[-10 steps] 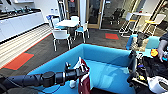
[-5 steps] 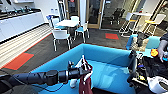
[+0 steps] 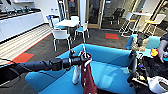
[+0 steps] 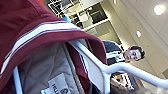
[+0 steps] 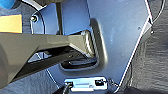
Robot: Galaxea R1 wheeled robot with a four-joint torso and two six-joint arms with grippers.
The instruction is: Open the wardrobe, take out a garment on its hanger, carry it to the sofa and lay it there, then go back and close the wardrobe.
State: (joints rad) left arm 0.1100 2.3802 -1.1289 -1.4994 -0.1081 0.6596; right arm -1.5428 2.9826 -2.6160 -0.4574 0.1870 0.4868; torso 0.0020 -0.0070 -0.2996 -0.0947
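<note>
My left gripper reaches in from the left, shut on the white hanger just below its hook. The dark maroon garment hangs from it with a white sleeve dangling, above the seat of the bright blue sofa. The left wrist view shows, close up, the garment's maroon collar with white stripes, its grey quilted lining and the hanger's white neck. My right gripper points down over a grey-blue base plate and the floor.
A person's hand and dark sleeve are at the right edge, and the person also shows in the left wrist view. Beyond the sofa stand a white table with white chairs, a counter at left and tall stools at back right.
My left arm has risen slightly with the garment on its hanger, still over the sofa seat. The rest of the scene has hardly shifted.
</note>
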